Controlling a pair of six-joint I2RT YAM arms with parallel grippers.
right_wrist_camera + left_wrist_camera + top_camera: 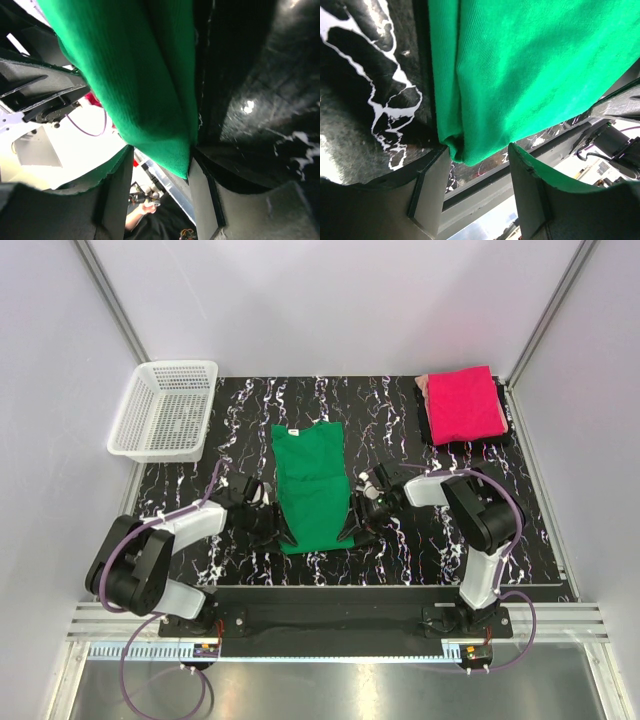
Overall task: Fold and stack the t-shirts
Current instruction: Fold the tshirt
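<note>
Black marbled tabletop (420, 530), plain bright green cloth t-shirt (310, 480) lying flat mid-table, hot pink cloth t-shirt (462, 403) folded far right. My left gripper (477, 149) and right gripper (161, 151) sit half-open, straddling green's near corners.

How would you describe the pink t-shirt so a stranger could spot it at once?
Find the black marbled table. In its far right corner lies the pink t-shirt, folded. It is the only bright pink thing there; the green t-shirt lies mid-table.
</note>
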